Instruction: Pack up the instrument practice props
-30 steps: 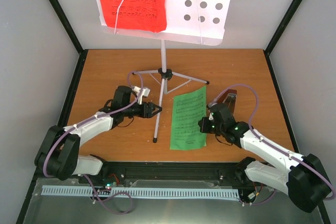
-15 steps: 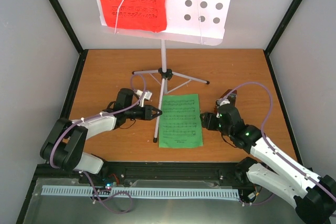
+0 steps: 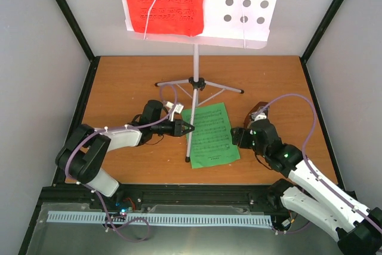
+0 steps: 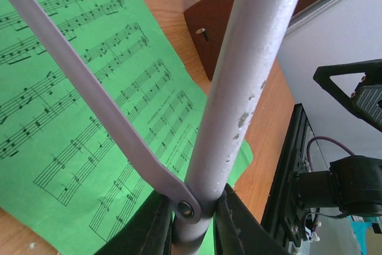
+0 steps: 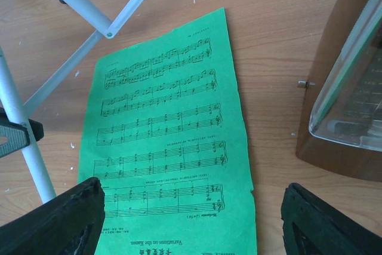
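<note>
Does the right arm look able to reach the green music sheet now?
Probably yes: the right gripper hangs open over the green music sheet, whose right edge lies bare; the stand leg crosses only its left side.

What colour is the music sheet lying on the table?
The paper music sheet is green with black notation; clearest in right wrist view.

The left gripper (image 4: pixel 194 231) clamped a silver stand leg (image 4: pixel 250 70) between its jaws, above a green music sheet (image 4: pixel 77 106), a brown metronome (image 4: pixel 212 28) behind.
</note>
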Robot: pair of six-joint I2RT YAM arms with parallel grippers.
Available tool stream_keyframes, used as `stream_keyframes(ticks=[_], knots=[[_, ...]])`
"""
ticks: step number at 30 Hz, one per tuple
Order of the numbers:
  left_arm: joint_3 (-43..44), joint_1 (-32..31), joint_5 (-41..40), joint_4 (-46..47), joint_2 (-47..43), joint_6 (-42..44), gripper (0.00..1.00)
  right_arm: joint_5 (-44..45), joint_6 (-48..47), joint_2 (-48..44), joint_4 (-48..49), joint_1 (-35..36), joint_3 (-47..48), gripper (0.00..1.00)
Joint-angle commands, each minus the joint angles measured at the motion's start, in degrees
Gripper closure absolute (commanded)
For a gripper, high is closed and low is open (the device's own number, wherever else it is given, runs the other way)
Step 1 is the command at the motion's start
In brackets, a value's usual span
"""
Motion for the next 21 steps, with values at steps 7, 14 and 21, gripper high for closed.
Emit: stream_keyframes(ticks=[7, 14, 21], knots=[[6.2, -3.9, 2.8, 3.7, 6.1, -3.3, 0.89, 1.2, 0.0, -5.3, -1.3, 0.3, 1.6, 0.19], [8.4, -4.4, 3.3, 3.8, 8.0, -3.4, 0.8, -1.4, -0.9, -7.6, 0.0, 0.3, 2.3, 0.15], [7.9, -2.5, -7.0, -5.1, 1.1, 0.6, 0.2, -14.6, -5.4, -8.6, 5.9, 0.3, 6.2, 0.05]])
